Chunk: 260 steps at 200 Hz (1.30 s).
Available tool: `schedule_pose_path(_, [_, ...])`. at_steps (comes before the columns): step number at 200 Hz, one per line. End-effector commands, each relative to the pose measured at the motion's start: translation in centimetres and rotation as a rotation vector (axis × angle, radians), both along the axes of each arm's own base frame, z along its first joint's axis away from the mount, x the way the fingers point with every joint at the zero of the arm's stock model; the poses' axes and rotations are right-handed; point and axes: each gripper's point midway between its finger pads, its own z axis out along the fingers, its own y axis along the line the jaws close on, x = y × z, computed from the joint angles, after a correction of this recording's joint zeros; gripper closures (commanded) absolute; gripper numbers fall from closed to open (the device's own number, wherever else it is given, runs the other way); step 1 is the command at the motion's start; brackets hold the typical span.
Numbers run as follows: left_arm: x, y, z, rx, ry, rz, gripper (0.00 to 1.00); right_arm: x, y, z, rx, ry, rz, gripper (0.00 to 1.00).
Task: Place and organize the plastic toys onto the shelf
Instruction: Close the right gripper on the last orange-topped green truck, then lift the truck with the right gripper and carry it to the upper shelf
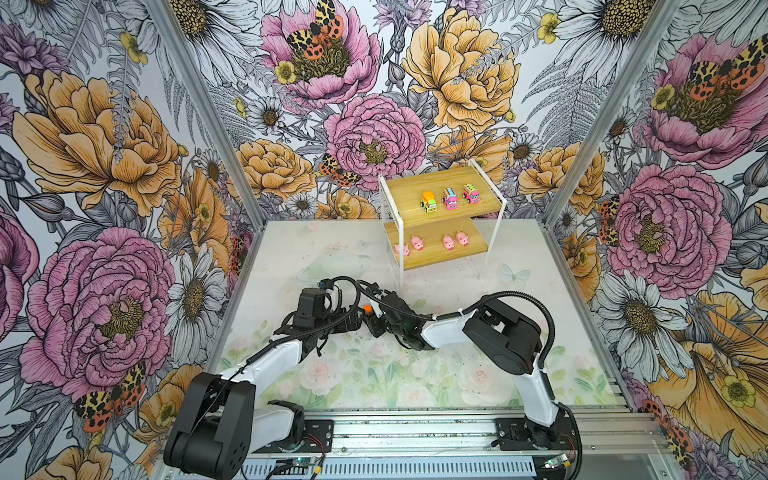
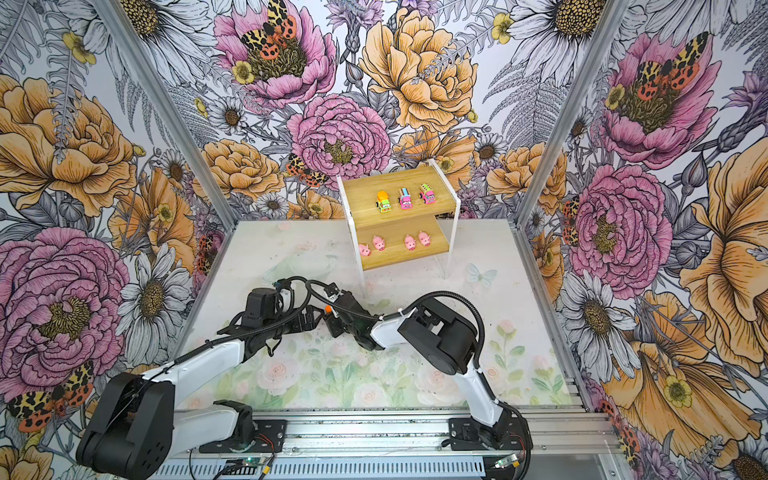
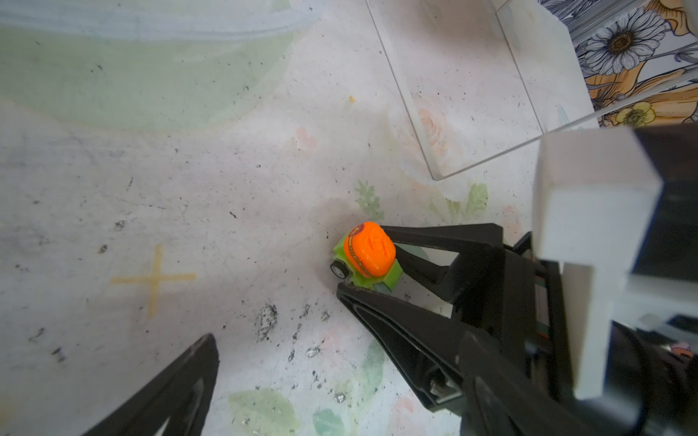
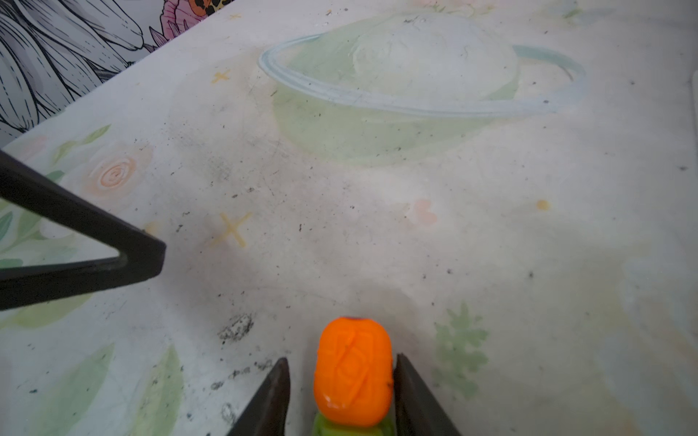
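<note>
Step in hand: by my judgement, picking up the last toy; seven already stand on the shelf.
Truck: the small green plastic toy truck with an orange top (image 3: pixel 368 256) sits wheels-down on the pale flower-printed worktop (image 4: pixel 491 245), in front of the shelf and not yet on it.
Right hand: the right hand (image 4: pixel 342 358) is closing around the truck, one jaw on each side.
Left hand: the left hand (image 2: pixel 309 318) holds nothing and waits just beside the truck with its jaws spread.
Shelf: the two-tier light wooden shelf in a white and clear frame (image 1: pixel 405 193) carries three trucks on the upper board and four pink pigs (image 1: pixel 417 242) on the lower one.
Doing it well: squeeze the green body, not the rounded orange top, which could slip out. Lift straight up, clear of the left hand. Set the truck on the bare end of the upper board beside its green twin (image 1: pixel 428 201); it may roll.
Right wrist view alone: a thin gap shows between one jaw and the orange top; how firm any contact lower down is I cannot tell.
Left wrist view alone: the tips are on either side of the truck, and a black wheel shows.
Top views alone: they show the shelf's contents and the free place.
</note>
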Motion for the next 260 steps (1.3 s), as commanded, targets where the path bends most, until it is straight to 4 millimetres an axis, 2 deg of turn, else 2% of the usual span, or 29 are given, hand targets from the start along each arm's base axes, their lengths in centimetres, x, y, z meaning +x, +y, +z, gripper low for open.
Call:
schedule_pose_path(1, [0.1,-0.1,0.1,-0.016,-0.007,-0.003,0.01,0.8,0.3,0.1,0.004,-0.018,-0.015,0.64])
schedule_pose_path(43, [0.0,0.0,0.2,-0.017,-0.008,-0.001,0.01,0.2,0.2,0.7,0.022,-0.028,0.014,0.79])
schedule_pose_path(75, [0.0,0.1,0.5,-0.016,-0.016,0.004,0.01,-0.8,-0.7,2.3,0.036,-0.047,0.035,0.81])
schedule_pose_path(113, [-0.1,0.5,1.0,-0.013,-0.041,0.019,0.01,-2.9,-3.2,4.1,0.007,-0.031,0.045,0.82])
schedule_pose_path(130, [-0.2,0.6,1.2,-0.015,-0.054,0.024,0.01,-3.9,-4.6,5.5,-0.018,-0.016,0.054,0.83])
schedule_pose_path(154, [-0.2,0.7,1.2,-0.019,-0.054,0.025,0.01,-5.0,-6.4,9.9,-0.046,-0.037,0.059,0.83])
schedule_pose_path(189, [0.0,0.5,0.9,-0.024,-0.043,0.017,0.01,-5.2,-8.6,19.1,-0.036,-0.134,0.041,0.83])
schedule_pose_path(212, [0.0,0.4,1.0,-0.027,-0.042,0.012,0.01,-4.3,-11.3,24.9,0.011,-0.198,-0.030,0.83])
schedule_pose_path(242, [0.0,0.3,1.1,-0.031,-0.045,0.009,0.01,-2.9,-15.3,31.2,0.069,-0.294,-0.139,0.83])
schedule_pose_path(245, [0.0,0.3,1.0,-0.031,-0.044,0.008,0.01,-2.0,-16.4,31.7,0.067,-0.306,-0.174,0.83])
schedule_pose_path(260, [0.0,0.2,1.0,-0.034,-0.043,0.003,0.01,-0.8,-18.6,34.6,0.076,-0.366,-0.245,0.83])
